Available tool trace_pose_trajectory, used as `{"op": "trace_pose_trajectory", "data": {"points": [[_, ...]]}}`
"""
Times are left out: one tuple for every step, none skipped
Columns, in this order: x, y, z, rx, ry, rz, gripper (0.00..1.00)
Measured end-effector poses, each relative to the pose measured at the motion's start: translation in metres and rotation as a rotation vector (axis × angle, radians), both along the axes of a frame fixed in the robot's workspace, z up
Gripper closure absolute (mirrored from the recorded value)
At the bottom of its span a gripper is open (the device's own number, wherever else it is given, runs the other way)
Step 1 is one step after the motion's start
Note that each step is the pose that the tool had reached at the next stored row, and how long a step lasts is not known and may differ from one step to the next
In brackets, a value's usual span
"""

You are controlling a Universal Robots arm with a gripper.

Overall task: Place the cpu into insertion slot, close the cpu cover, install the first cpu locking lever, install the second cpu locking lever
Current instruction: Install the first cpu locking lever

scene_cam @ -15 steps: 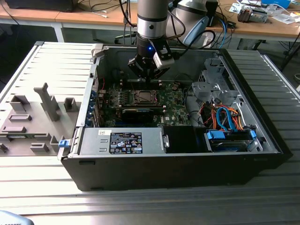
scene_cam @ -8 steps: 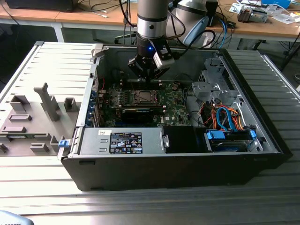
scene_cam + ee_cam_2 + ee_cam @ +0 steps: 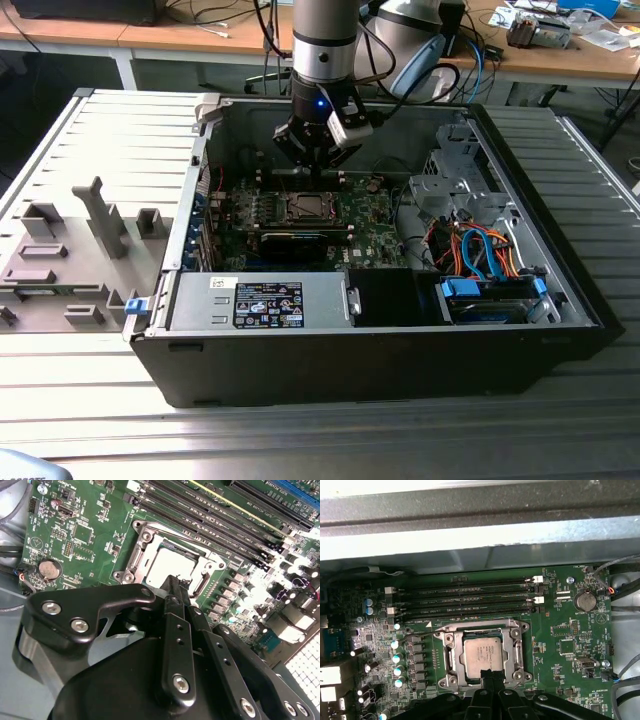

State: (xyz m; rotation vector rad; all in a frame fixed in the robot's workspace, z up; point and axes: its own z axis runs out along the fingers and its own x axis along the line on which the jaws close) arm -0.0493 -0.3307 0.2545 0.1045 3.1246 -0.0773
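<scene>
The cpu (image 3: 481,652) lies flat in the insertion slot (image 3: 451,639) on the green board, its pale metal top facing up. The silver cpu cover (image 3: 514,652) sits down around it as a frame. In the second wrist view, the same chip (image 3: 167,565) shows just beyond my black fingertips. My gripper (image 3: 490,674) is shut with nothing between its fingers, its tip at the cover's near edge; whether it touches is unclear. In the exterior view the gripper (image 3: 318,168) hangs inside the open case just behind the cpu (image 3: 308,207). A thin wire lever (image 3: 415,637) runs beside the socket.
Long black memory slots (image 3: 470,597) run beside the socket, and a coin battery (image 3: 583,600) sits further along the board. A black card (image 3: 300,240), power supply (image 3: 265,300) and cabled drive cage (image 3: 480,250) crowd the case. Grey fixture parts (image 3: 100,215) stand on the exterior view's left.
</scene>
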Motion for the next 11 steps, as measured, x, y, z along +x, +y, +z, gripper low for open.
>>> {"op": "trace_pose_trajectory", "data": {"points": [[0.0, 0.0, 0.0, 0.0, 0.0, 0.001, 0.89], [0.0, 0.0, 0.0, 0.0001, -0.0001, 0.002, 0.89], [0.0, 0.0, 0.0, 0.0, 0.0, 0.002, 0.89], [0.0, 0.0, 0.0, 0.0, 0.0, 0.003, 0.89], [0.0, 0.0, 0.0, 0.0, 0.0, 0.004, 0.89], [0.0, 0.0, 0.0, 0.0, 0.0, 0.005, 0.89], [0.0, 0.0, 0.0, 0.0, 0.0, 0.005, 0.89], [0.0, 0.0, 0.0, 0.0, 0.0, 0.007, 0.89], [0.0, 0.0, 0.0, 0.0, 0.0, 0.008, 0.89], [0.0, 0.0, 0.0, 0.0, 0.0, 0.009, 0.89], [0.0, 0.0, 0.0, 0.0, 0.0, 0.009, 0.89]]}}
